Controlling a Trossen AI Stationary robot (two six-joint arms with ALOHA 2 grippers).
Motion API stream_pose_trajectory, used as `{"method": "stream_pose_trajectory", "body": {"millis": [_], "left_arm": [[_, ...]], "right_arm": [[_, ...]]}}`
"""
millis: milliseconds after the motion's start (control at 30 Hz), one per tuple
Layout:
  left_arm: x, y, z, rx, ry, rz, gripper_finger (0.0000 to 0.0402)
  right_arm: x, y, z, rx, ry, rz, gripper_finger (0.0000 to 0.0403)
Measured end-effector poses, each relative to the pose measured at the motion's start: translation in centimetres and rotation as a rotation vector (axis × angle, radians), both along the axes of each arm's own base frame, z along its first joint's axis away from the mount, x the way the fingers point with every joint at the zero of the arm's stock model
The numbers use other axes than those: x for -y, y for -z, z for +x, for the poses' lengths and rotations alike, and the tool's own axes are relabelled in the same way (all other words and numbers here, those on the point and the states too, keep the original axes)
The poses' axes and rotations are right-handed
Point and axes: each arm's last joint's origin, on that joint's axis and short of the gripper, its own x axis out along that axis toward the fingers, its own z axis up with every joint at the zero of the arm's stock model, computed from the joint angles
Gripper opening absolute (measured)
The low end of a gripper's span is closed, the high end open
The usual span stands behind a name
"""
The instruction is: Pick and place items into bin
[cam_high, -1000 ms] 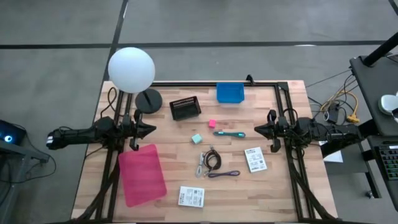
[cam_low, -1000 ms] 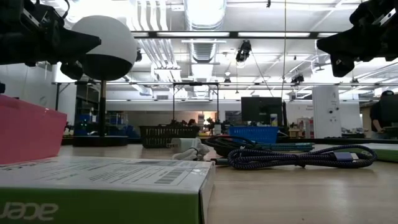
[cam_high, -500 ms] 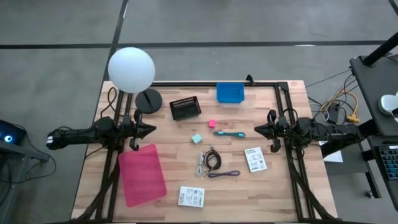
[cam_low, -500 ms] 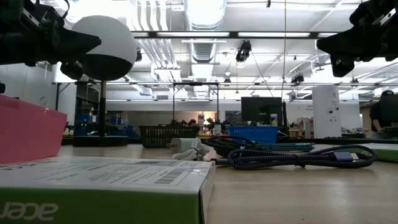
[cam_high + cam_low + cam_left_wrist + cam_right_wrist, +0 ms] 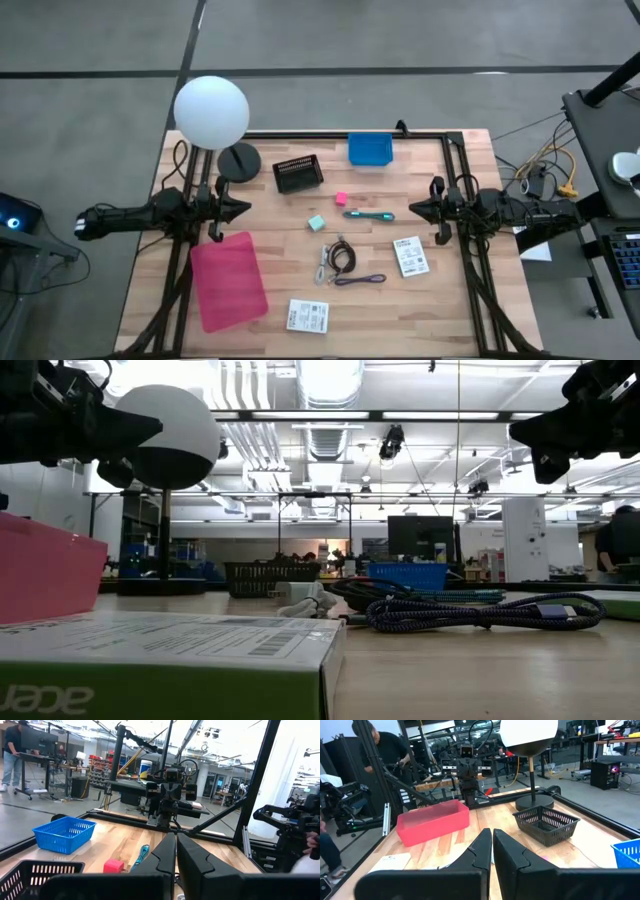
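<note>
We find the left gripper (image 5: 246,208) at the table's nine o'clock edge and the right gripper (image 5: 412,209) at three o'clock, each with fingers pressed together, holding nothing. Between them lie the pink cube (image 5: 340,199), pale teal cube (image 5: 316,223), teal cable (image 5: 369,215), black cable (image 5: 342,257), purple cable (image 5: 362,280) and two white packets (image 5: 410,256). The blue bin (image 5: 370,149) stands at twelve o'clock, the pink bin (image 5: 228,279) at seven.

Pale planked wood table (image 5: 270,230); braided purple cable (image 5: 480,612); blue plastic mesh basket (image 5: 370,150)
</note>
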Motion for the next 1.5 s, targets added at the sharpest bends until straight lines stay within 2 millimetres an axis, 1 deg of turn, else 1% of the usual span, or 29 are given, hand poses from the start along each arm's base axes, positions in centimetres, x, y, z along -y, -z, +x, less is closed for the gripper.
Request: {"method": "stream_pose_trajectory", "body": {"millis": [67,233,533,600,667,767,833,967,1100,1167,1267,1400,1500], "left_arm": [[0.0,0.0,0.0,0.001,0.000,0.000,0.0000],[0.0,0.0,0.0,0.001,0.000,0.000,0.0000],[0.0,-0.1,0.0,0.015,0.000,0.001,0.0000],[0.0,-0.4,-0.1,0.046,0.000,0.003,0.0000],[0.0,-0.9,-0.1,0.094,0.000,0.003,0.0000],[0.0,-1.8,-0.3,0.198,0.007,-0.062,0.0000],[-0.1,-2.3,-0.5,0.255,-0.011,-0.072,0.0000],[-0.1,-3.0,-0.8,0.334,-0.014,-0.068,0.0000],[-0.3,-3.1,-0.8,0.342,-0.098,-0.092,0.0002],[-0.4,-3.0,-0.7,0.333,-0.116,-0.097,0.0013],[-0.4,-2.9,-0.6,0.324,-0.137,-0.106,0.0045],[-0.5,-3.1,-0.6,0.356,-0.131,-0.191,0.0101],[-0.5,-3.5,-0.7,0.387,-0.109,-0.259,0.0133]], "right_arm": [[0.0,-0.1,0.0,0.010,0.000,0.027,0.0009],[0.0,-0.5,0.0,0.058,-0.006,0.160,0.0009],[0.0,-1.2,-0.1,0.140,-0.014,0.192,0.0009],[0.0,-1.4,-0.1,0.158,-0.016,0.206,0.0009],[0.1,-1.6,-0.2,0.188,-0.004,0.280,0.0009],[0.4,-1.6,-0.2,0.223,0.099,0.428,0.0009],[0.6,-1.6,-0.3,0.243,0.169,0.479,0.0009],[0.8,-1.6,-0.3,0.255,0.212,0.496,0.0009],[0.8,-1.5,-0.3,0.251,0.217,0.491,0.0010],[0.8,-1.5,-0.2,0.246,0.220,0.490,0.0014],[0.8,-1.4,-0.1,0.241,0.246,0.493,0.0030],[0.8,-1.5,0.2,0.241,0.252,0.470,0.0067],[0.8,-1.8,0.5,0.257,0.253,0.442,0.0100]]}}
